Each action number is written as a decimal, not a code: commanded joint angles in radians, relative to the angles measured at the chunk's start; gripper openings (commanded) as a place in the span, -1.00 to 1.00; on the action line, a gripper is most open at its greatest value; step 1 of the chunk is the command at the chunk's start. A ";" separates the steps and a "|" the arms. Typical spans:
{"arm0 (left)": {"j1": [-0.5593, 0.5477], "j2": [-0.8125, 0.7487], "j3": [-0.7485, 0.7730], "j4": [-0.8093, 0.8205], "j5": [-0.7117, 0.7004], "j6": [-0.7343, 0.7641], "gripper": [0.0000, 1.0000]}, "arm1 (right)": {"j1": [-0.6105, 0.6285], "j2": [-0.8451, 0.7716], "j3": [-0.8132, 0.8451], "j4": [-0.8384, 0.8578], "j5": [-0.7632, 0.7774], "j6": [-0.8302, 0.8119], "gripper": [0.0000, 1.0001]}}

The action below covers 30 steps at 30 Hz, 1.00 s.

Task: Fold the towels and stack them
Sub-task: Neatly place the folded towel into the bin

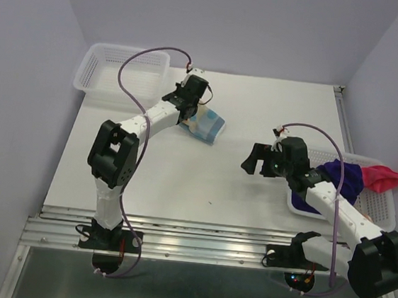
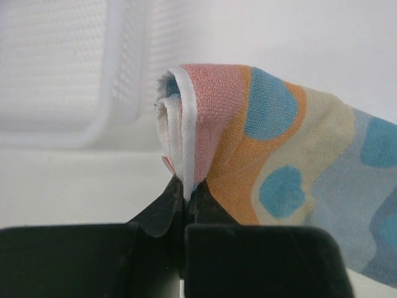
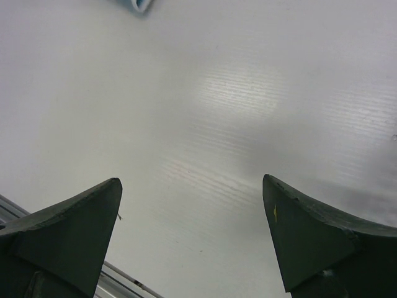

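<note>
One narrow pinch holds the fold, and the other arm stands too far off to help.

The left gripper [image 2: 186, 195] has its jaws pressed together on the rolled, white-hemmed edge of the patterned towel [image 2: 279, 167]. The towel sits toward the far side of the table [image 1: 202, 185], near the far-left mesh basket [image 1: 101, 67]. Only the fingertips bite, on several bunched layers, so I judge an inner layer could slip free and the fold fall open, or a one-handed drag could crumple the cloth. The right gripper [image 3: 192, 205] is spread wide over bare table, well apart from that towel, so it cannot pin the loose end. The purple towel [image 1: 345, 177] and pink-red towel [image 1: 382, 177] lie in the right basket [image 1: 378, 207], beside the right forearm, and a swing of that arm might snag them.
</note>
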<state>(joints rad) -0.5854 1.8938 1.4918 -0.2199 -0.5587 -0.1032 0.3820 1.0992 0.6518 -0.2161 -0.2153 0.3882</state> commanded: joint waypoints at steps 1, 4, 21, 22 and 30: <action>0.123 0.039 0.154 -0.025 -0.058 0.194 -1.00 | 0.008 -0.013 0.025 0.023 0.031 -0.022 1.00; 0.183 0.068 0.284 -0.016 -0.050 0.292 -1.00 | 0.008 0.004 0.022 0.032 0.037 -0.025 1.00; 0.331 0.120 0.654 -0.104 0.025 0.473 -1.00 | 0.009 0.079 0.034 0.034 0.082 -0.020 1.00; 0.338 0.119 0.668 -0.110 0.034 0.473 -1.00 | 0.008 0.077 0.034 0.034 0.082 -0.018 1.00; 0.447 0.140 0.641 -0.116 0.111 0.438 -1.00 | 0.008 0.088 0.035 0.035 0.099 -0.014 1.00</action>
<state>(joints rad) -0.1921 2.0712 2.1075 -0.3569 -0.4774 0.3328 0.3820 1.1805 0.6518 -0.2146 -0.1444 0.3809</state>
